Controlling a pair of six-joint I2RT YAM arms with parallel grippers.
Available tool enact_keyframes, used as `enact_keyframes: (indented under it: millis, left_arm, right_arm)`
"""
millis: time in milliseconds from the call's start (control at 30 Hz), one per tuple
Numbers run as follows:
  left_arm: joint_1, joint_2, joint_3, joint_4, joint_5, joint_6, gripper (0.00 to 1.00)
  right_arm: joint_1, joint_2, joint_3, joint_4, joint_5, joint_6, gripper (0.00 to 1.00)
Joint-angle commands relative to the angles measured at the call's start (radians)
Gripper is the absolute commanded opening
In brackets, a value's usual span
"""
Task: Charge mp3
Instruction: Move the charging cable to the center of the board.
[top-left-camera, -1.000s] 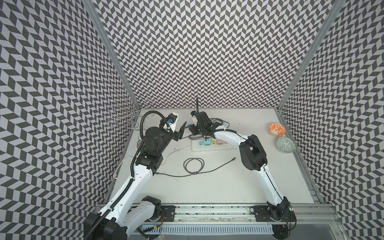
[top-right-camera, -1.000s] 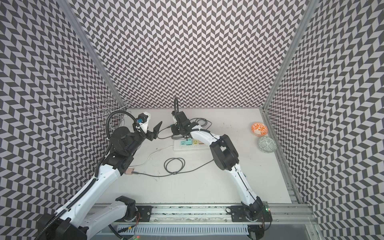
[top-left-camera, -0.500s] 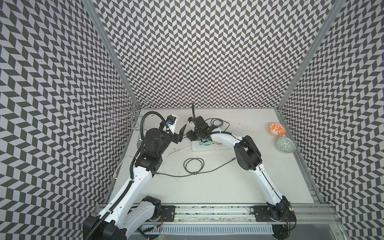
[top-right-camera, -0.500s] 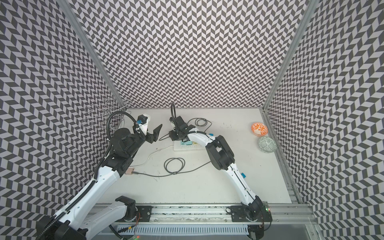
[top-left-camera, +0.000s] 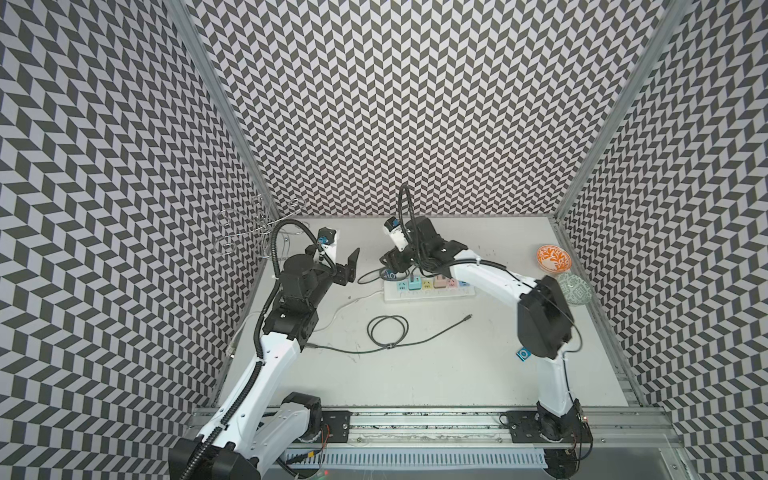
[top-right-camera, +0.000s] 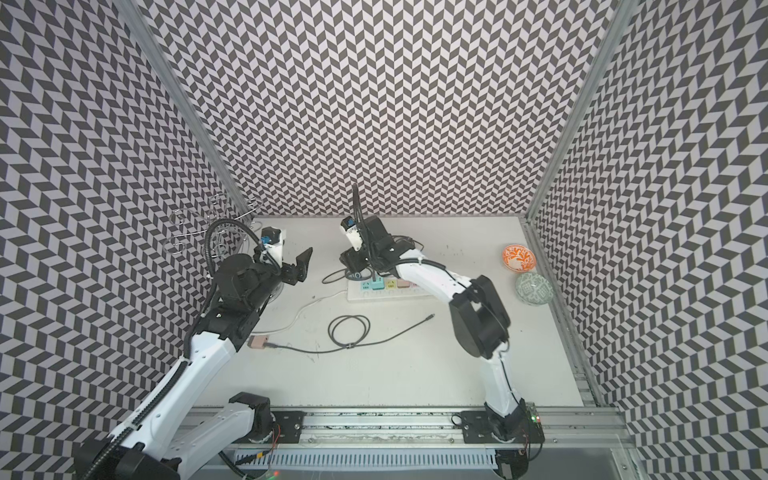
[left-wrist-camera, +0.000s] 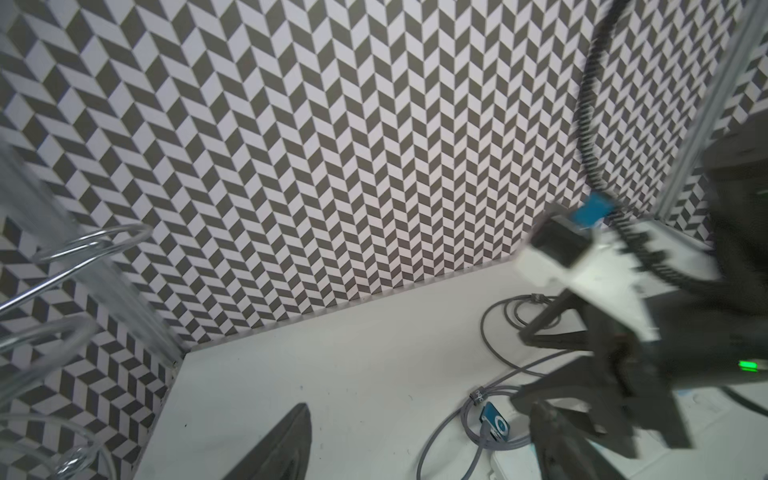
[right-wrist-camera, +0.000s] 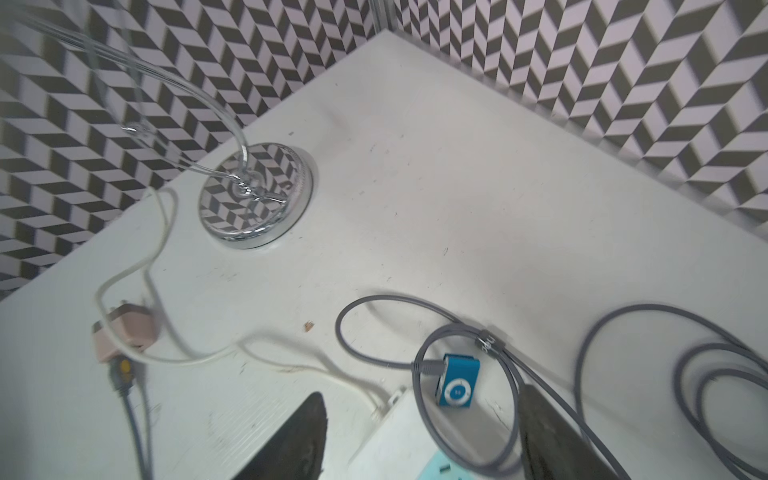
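Top views, strip: power strip (top-left-camera: 428, 289) lies on the table (top-left-camera: 436, 374), with a loose cable (top-left-camera: 388, 328) coiled in front of it.
Top view, mp3: blue mp3 (top-left-camera: 389, 274) lies on the table at the strip's end nearer the left arm, beneath the right jaws.
Left wrist, left jaws: wide apart, holding nothing.
Right wrist, right jaws: parted, gripping nothing. The mp3 lies just beyond their tips, with a grey cable (right-wrist-camera: 428, 367) meeting its side.

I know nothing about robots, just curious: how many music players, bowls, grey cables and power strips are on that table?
Music players: 2
Bowls: 2
Grey cables: 3
Power strips: 1
Total: 8
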Motion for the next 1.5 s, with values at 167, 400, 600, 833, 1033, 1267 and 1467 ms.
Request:
enact_keyframes:
  millis: [167, 400, 600, 833, 1033, 1267, 1467]
  left_arm:
    - [0.071, 0.021, 0.074, -0.034, 0.027, -0.129, 0.82]
    - [0.084, 0.054, 0.097, -0.066, 0.056, -0.158, 0.82]
    - [0.085, 0.058, 0.093, -0.077, 0.079, -0.171, 0.82]
    - [0.084, 0.043, 0.089, -0.083, 0.087, -0.176, 0.81]
    - [0.085, 0.037, 0.083, -0.079, 0.09, -0.186, 0.8]
    - [0.085, 0.041, 0.074, -0.065, 0.091, -0.188, 0.8]
    - [0.084, 0.054, 0.083, -0.065, 0.085, -0.179, 0.8]
  right_arm:
    - [0.123, -0.383, -0.602, 0.219, -0.142, -0.217, 0.68]
    - [0.271, -0.34, -0.822, 0.341, -0.143, -0.226, 0.6]
    - [0.308, -0.21, -0.788, 0.407, -0.067, -0.218, 0.59]
    - [0.328, -0.152, -0.764, 0.438, -0.055, -0.257, 0.59]
    - [0.334, -0.14, -0.716, 0.393, -0.009, -0.282, 0.58]
    - [0.333, -0.177, -0.737, 0.456, -0.04, -0.346, 0.59]
    - [0.334, -0.05, -0.655, 0.396, -0.058, -0.367, 0.53]
